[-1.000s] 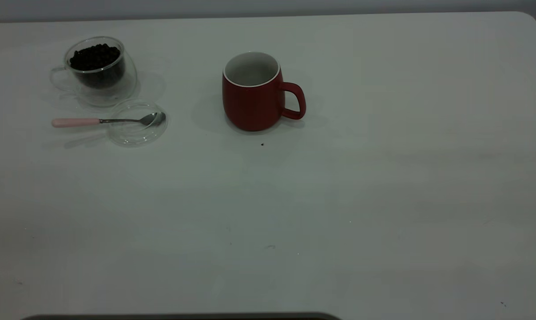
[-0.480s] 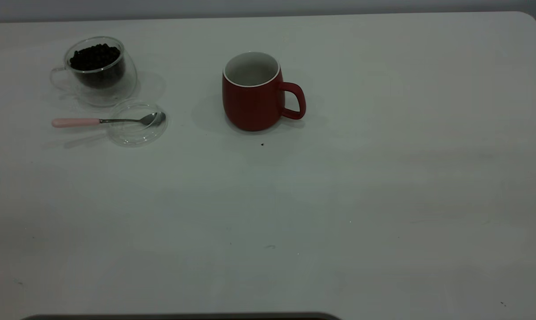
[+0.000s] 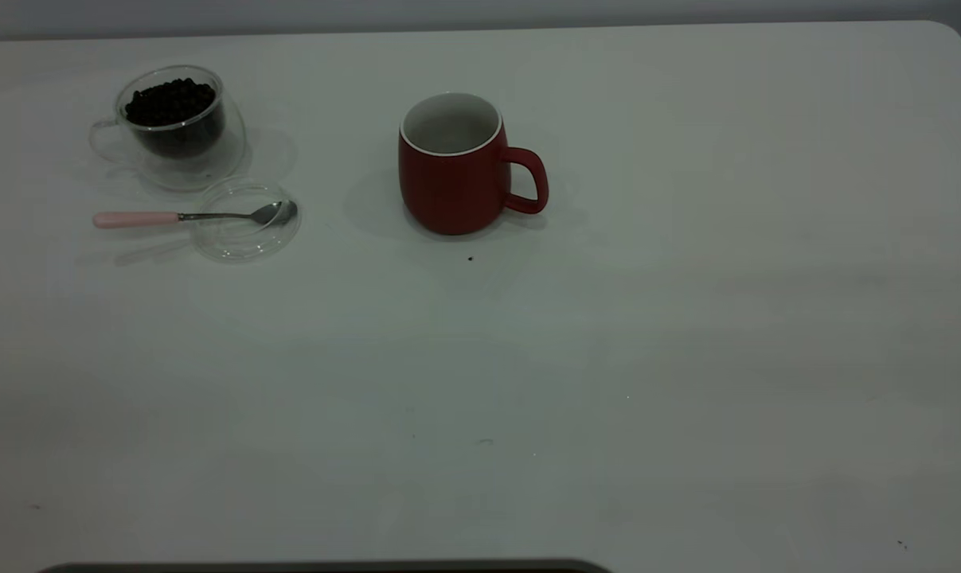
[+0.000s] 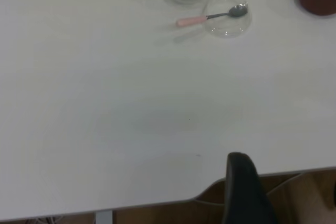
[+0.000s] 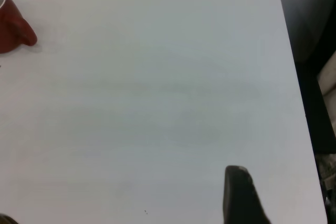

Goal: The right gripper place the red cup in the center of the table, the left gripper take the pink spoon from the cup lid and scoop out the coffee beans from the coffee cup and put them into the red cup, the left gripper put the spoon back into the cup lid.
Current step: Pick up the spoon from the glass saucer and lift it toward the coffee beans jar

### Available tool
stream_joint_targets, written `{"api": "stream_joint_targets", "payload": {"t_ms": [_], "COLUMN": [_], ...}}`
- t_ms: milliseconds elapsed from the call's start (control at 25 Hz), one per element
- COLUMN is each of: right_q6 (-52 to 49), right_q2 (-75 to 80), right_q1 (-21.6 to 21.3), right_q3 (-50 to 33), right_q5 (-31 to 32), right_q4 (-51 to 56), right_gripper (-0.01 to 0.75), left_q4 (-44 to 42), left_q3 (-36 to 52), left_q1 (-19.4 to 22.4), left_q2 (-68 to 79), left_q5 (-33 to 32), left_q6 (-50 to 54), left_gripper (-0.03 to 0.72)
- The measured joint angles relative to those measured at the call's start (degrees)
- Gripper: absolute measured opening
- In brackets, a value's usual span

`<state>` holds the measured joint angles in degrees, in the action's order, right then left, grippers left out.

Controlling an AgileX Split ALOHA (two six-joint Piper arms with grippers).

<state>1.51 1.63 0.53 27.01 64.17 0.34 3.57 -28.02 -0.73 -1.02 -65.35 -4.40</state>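
The pink spoon (image 4: 210,18) lies across the cup lid (image 4: 227,20), well apart from the left gripper (image 4: 247,192).

The table (image 3: 687,334) is a smooth, matt white top flecked with a few tiny dark specks, and the red cup (image 3: 452,183) on it looks like ceramic, dull red outside and white within. The coffee cup (image 3: 179,131) and the cup lid (image 3: 245,239) are clear, glossy glass, the cup double-walled around dark coffee beans (image 3: 169,102). The pink spoon (image 3: 193,216) has a shiny metal bowl and a pale pink handle, possibly plastic.
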Motion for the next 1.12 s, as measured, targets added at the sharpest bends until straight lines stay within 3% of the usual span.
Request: {"api": "stream_joint_targets", "payload": {"t_ms": [240,440,800,920,1120], "right_q6": [0.0,0.0,0.0,0.0,0.0], "right_q2": [0.0,0.0,0.0,0.0,0.0], "right_q1": [0.0,0.0,0.0,0.0,0.0], "right_q3": [0.0,0.0,0.0,0.0,0.0], "right_q5": [0.0,0.0,0.0,0.0,0.0], "right_q4": [0.0,0.0,0.0,0.0,0.0], "right_gripper": [0.438,0.438,0.438,0.438,0.438], "left_q4": [-0.04,0.08,0.97,1.01,1.25], "left_q3": [-0.54,-0.9,-0.96,-2.96,-11.04], "left_q1": [0.0,0.0,0.05,1.73,7.91], "left_q2": [2.88,19.48,54.34,63.96,78.51], "left_q5": [2.05,9.43,35.09,39.05,40.67], "left_q6": [4.4,6.72,12.54,12.68,11.19], "left_gripper": [0.465,0.465,0.465,0.465,0.465]}}
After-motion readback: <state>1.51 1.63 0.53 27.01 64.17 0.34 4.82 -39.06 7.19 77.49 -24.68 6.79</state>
